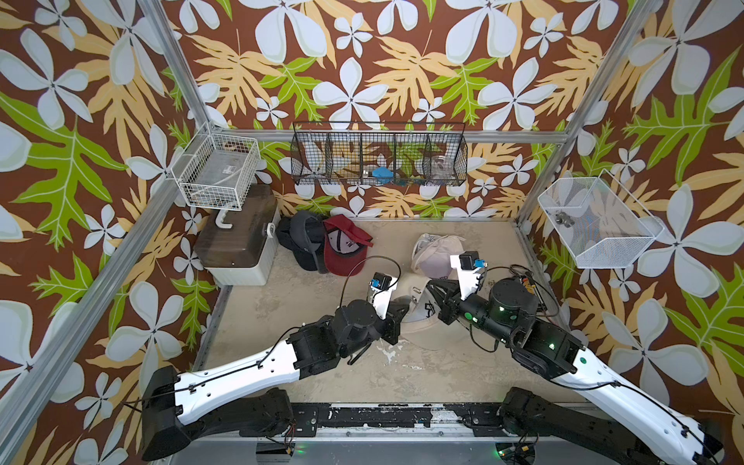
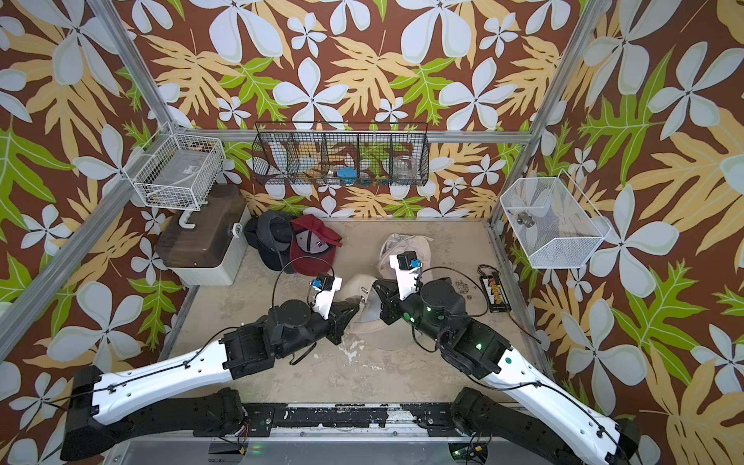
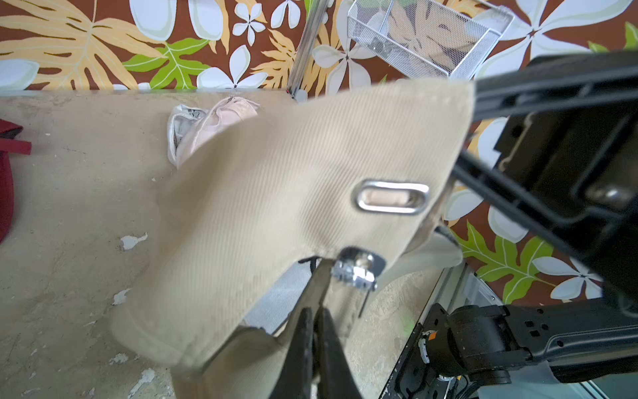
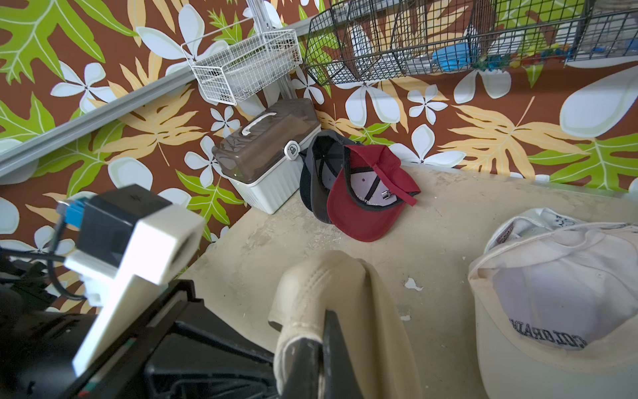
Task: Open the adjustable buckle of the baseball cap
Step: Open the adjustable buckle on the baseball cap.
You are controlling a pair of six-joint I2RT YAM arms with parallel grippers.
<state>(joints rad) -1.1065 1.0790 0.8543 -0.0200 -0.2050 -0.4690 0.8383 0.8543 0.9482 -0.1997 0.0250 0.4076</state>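
Tabletop (image 1: 302, 362): beige cap (image 1: 418, 324) part-hidden behind left gripper (image 1: 406, 302); buckle (image 3: 357, 271) blurred.

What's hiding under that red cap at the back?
A dark grey cap lies partly beneath the red cap, inside showing. The overlapped part of it is covered and can't be seen.

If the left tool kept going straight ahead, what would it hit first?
The left tool would likely meet the metal buckle at its tips, then the beige cap; depth beyond is unclear.
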